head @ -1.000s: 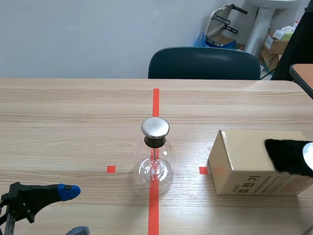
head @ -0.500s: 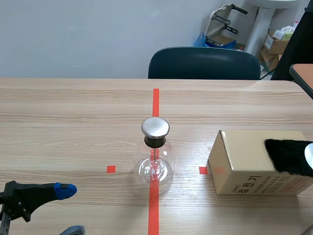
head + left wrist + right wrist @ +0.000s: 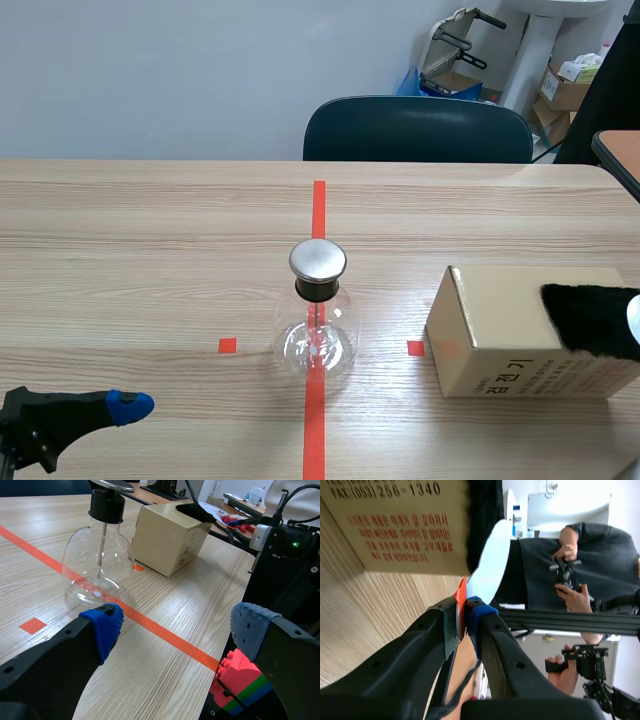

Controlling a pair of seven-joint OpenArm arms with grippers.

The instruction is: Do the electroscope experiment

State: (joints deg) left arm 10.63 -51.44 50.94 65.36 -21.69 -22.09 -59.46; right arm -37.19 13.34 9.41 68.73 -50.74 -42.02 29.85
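The electroscope, a clear glass flask (image 3: 318, 338) with a round metal cap (image 3: 318, 260), stands on the red tape line at the table's middle. In the left wrist view the flask (image 3: 97, 565) is ahead of my left gripper (image 3: 177, 630), which is open and holds nothing. One of its blue pads (image 3: 130, 404) shows low at the near left of the scene. My right gripper (image 3: 465, 612) is shut on a thin white paddle (image 3: 492, 562) with an orange end, beside the tan box (image 3: 395, 525). Black fur (image 3: 590, 320) lies on that box (image 3: 520, 345).
A dark chair (image 3: 418, 128) stands behind the far edge. Boxes and clutter (image 3: 565, 85) sit at the back right. A person's hands (image 3: 570, 585) hold controllers beyond the right gripper. Coloured toy bricks (image 3: 240, 680) lie below the table's near edge.
My left gripper has drawn back toward the near left corner, and its lower finger has dropped out of the scene view. The flask, box and fur have not moved.
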